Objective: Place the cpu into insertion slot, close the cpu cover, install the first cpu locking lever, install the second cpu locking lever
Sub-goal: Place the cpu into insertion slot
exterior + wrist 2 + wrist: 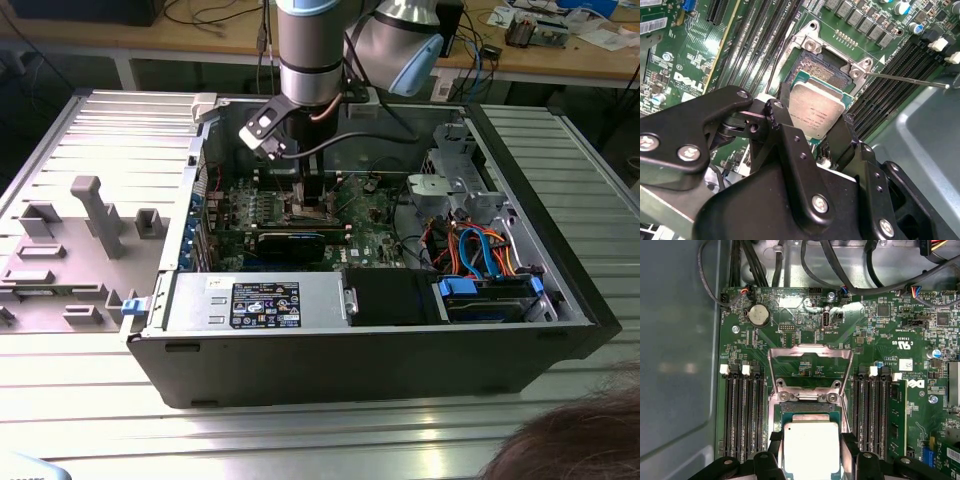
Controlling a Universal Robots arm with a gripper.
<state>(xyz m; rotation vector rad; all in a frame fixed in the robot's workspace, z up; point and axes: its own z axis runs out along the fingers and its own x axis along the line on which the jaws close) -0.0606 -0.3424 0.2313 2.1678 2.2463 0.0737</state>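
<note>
Over the insertion slot (821, 74), the hand (815, 119) is closed on the cpu (816, 107). Its black fingers (842, 137) press on two opposite sides. The cpu is a small flat square with a pale silver face, some tiny print and a thin green edge. It covers the near part of the slot, but it is hard to tell if it touches the slot. The slot is a dark square full of tiny pins, with a silver rim and screws.

The first wrist view looks straight down on the cpu and shows the cpu cover (810, 348). The cover is a thin silver frame with a hole in the middle, and it is flipped open past the slot, away from the hand. This view also shows long black slots (742, 415) on both sides and a round battery (759, 315). The second wrist view shows a thin metal rod (905, 80) sticking out from the rim. The exterior view shows the arm (310, 50) reaching down into an open computer case (350, 350). The case stands on a ribbed metal bench (300, 440), and the green board (385, 210) lies inside it.
</note>
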